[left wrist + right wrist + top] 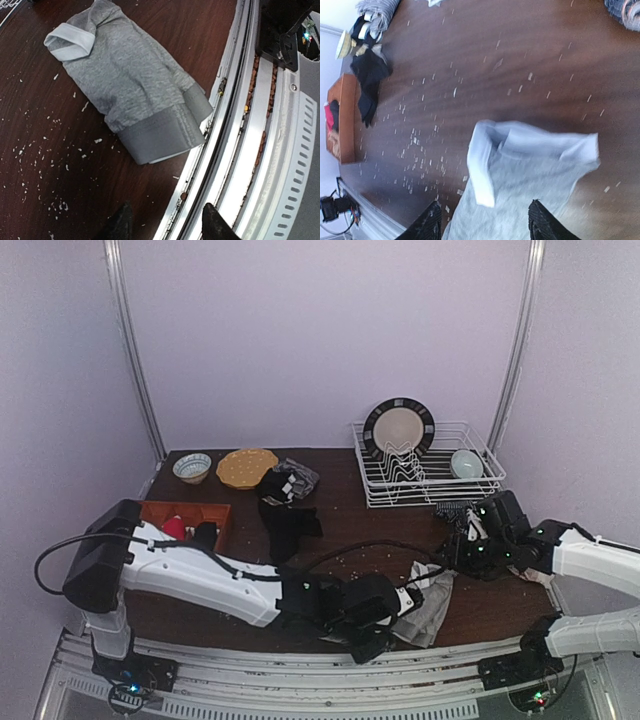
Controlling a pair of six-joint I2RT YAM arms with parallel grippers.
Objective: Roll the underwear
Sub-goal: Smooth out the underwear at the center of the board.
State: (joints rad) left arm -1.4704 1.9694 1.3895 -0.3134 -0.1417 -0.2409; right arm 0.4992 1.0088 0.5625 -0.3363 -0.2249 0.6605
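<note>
Light grey knitted cloth underwear (130, 85), soft and matt, its ribbed waistband a little smoother, dark brown wooden table (45, 165) with slight gloss and pale crumbs, silver metal rail (280, 150) of dull sheen, white wire dish rack (430, 490), glossy round plate (399, 430)

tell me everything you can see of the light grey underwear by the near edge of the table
The light grey knit-cloth underwear lies limp and loosely folded, not rolled, on the dark wooden table at its near edge. The fabric looks soft and heathered. It has a darker ribbed band at one end and a paler band curled over at the other. The darker end reaches the metal rail along the table's edge.
</note>
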